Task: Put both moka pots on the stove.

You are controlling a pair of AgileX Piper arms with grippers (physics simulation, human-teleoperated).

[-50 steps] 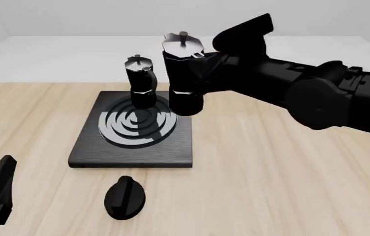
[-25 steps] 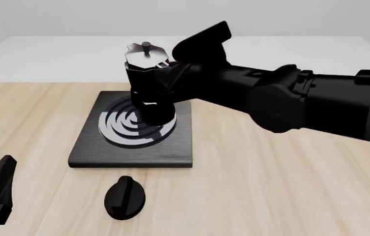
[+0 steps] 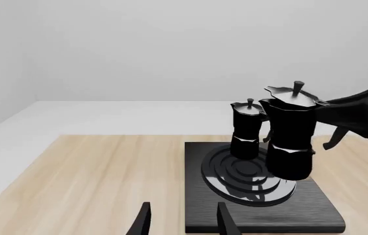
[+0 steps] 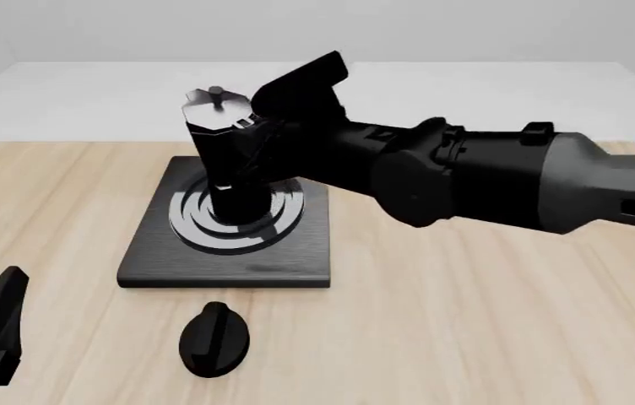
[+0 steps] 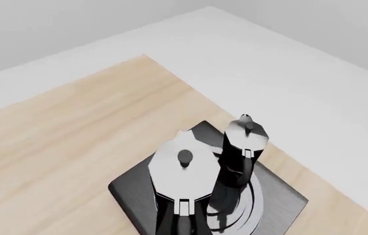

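**Right pincer with pot over stove**

Right pincer clamped on one pot, held upright over the burner of the stove, base near the rings; contact not discernible. Second pot standing on the burner, just beside the first. Left pincer spread apart, low over the tabletop, well clear. Knob before the stove.
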